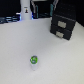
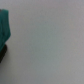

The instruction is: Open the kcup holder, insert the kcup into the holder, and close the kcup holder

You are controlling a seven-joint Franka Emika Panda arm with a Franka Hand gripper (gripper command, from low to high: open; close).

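The kcup (image 1: 34, 60) is a tiny white pod with a green-and-blue lid. It stands alone on the white table (image 1: 55, 62) toward the front. The kcup holder (image 1: 64, 26) is a black box with two stacked drawer fronts, both shut, at the back on the exterior view's right. The two are far apart. No gripper fingers show in the exterior view. The wrist view shows only bare pale surface, with a teal shape (image 2: 4, 27) and a dark piece (image 2: 2, 52) at one edge. I cannot tell whether these belong to the gripper. Neither kcup nor holder shows there.
A tall white bottle-shaped post (image 1: 25, 10) stands at the back on the exterior view's left, with a small blue light (image 1: 32, 15) beside it. Dark clutter (image 1: 45, 7) lines the far edge behind the table.
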